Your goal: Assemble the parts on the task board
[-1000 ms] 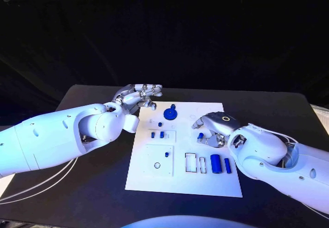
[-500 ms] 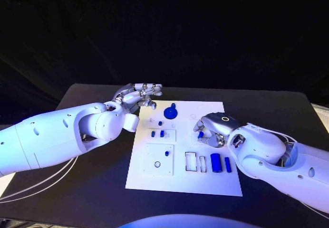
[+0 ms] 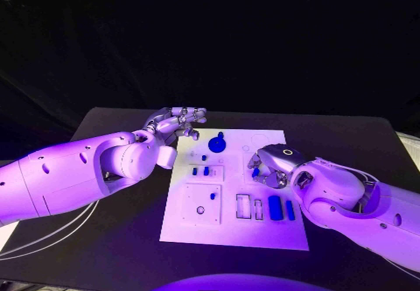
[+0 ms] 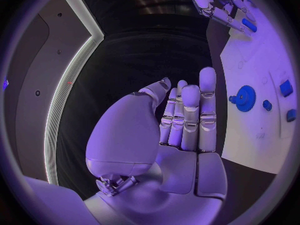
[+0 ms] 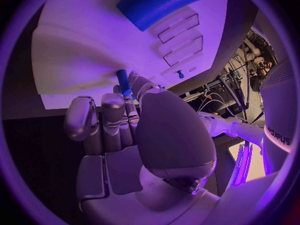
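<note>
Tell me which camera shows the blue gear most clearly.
The left wrist view: the blue gear lies unobstructed on the task board, teeth visible. The head view shows it smaller and farther off. I cannot make it out in the right wrist view.

You had a black table (image 3: 114,242) in front of you, dark and flat. One thing lay right on it: the white task board (image 3: 236,233), a long plate that sat in the middle of the table. The board lay flat, with one short end near you and the other short end far from you. The black top showed all around the board, on both sides and past the far end. At the left side, thin white cables (image 3: 53,239) drooped low over the table's near corner.
</note>
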{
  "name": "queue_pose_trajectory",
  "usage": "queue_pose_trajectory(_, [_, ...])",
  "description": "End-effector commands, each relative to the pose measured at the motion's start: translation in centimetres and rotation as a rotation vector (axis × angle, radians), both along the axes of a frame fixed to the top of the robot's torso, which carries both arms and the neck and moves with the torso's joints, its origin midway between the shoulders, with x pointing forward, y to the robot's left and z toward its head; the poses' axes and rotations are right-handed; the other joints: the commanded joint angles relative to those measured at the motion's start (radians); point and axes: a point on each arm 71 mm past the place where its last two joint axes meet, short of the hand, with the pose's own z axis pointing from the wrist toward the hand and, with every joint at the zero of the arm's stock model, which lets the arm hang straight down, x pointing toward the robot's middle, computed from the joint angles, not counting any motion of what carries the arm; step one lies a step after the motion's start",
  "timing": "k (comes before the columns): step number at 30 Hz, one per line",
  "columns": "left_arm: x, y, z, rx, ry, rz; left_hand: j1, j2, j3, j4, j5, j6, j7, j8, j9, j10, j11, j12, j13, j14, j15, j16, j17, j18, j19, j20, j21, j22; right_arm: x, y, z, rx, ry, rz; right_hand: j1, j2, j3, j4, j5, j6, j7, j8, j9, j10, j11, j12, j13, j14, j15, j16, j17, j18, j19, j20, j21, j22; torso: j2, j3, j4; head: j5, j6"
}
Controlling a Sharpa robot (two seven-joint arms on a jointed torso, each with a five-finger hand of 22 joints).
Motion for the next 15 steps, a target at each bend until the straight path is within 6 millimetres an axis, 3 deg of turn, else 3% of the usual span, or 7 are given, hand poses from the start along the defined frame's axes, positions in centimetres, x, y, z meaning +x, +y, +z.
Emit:
queue_pose_trajectory(1, [-0.06,-0.22,0.04,-0.012,-0.001,-0.019,-0.006,-0.002,-0.006,0.001,0.003,-0.006,-0.003,0.006,0.001,-0.006,0.000,0.005,0.002,-0.006,0.000,-0.003,-0.001,0.013,-0.007,0.000,-0.003,-0.001,-0.03,-0.06,-0.06,-0.015,0.001,-0.005,0.008,-0.001,0.008,0.001,-0.004,0.010,-0.001,0.003,0.001,0.009,0.004,-0.003,-0.001,0.002,0.006,-0.003,0.000,0.006,0.002,0.004,0.001,0.002,0.000,-0.0005,0.0004,-0.001,-0.001])
queue_pose_trajectory(15, [-0.07,-0.18,-0.02,-0.012,0.001,-0.019,-0.006,-0.002,-0.006,0.001,0.003,-0.006,-0.002,0.006,0.001,-0.006,0.000,0.006,0.002,-0.005,0.000,-0.001,0.002,0.012,-0.006,0.000,0.000,0.001,0.00,-0.29,-0.06,-0.016,-0.002,-0.009,0.012,-0.003,0.051,0.003,-0.005,0.036,0.000,0.004,0.001,0.031,0.004,-0.011,-0.001,0.001,0.006,-0.002,0.000,0.006,0.005,0.006,0.002,0.003,-0.001,-0.0008,0.0004,-0.003,-0.003])
